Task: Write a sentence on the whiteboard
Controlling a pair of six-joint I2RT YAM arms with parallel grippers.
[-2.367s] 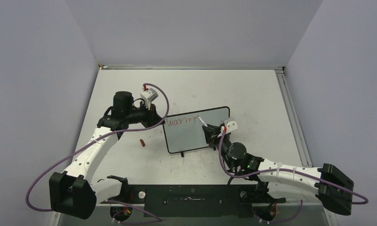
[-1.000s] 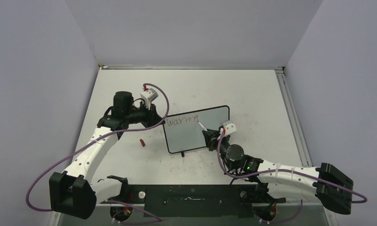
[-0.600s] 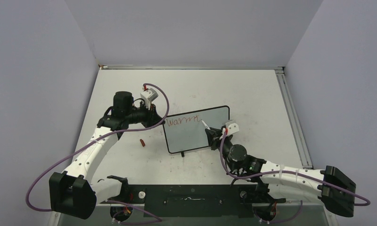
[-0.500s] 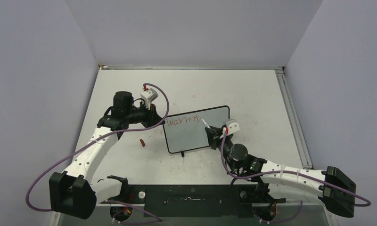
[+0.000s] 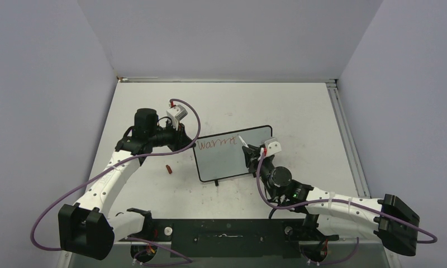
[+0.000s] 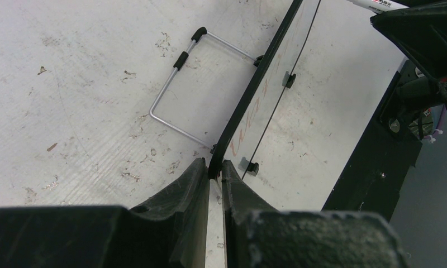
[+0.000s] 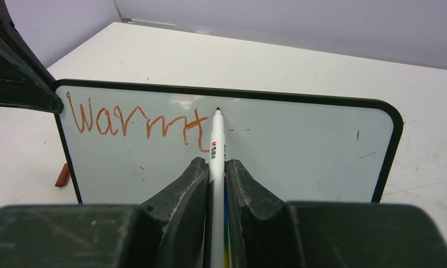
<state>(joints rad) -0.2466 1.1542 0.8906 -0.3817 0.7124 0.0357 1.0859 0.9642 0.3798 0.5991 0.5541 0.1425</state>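
1. Top external view, far left: the left gripper (image 6: 215, 166) is clamped shut on the whiteboard (image 5: 232, 162) by its thin black frame, apparently bracing it against the pen's push.
2. Mid-table, the board stands tilted on a bent wire prop (image 6: 179, 58). Its glossy pale face carries the sentence (image 7: 137, 120), so far a shaky red "Warmt".
3. Right: the right gripper (image 7: 214, 167) pinches a slim white marker (image 7: 216, 142), its tip just past the "t". I can't tell whether it touches.

Your bench (image 5: 277, 106), white, scuffed and flecked with dark specks, the whiteboard (image 5: 224, 162) standing on it near the middle, you see its wire stand (image 6: 171, 95) resting on the surface behind, a small red piece (image 5: 167, 168) lying near the board's left side, not touching it
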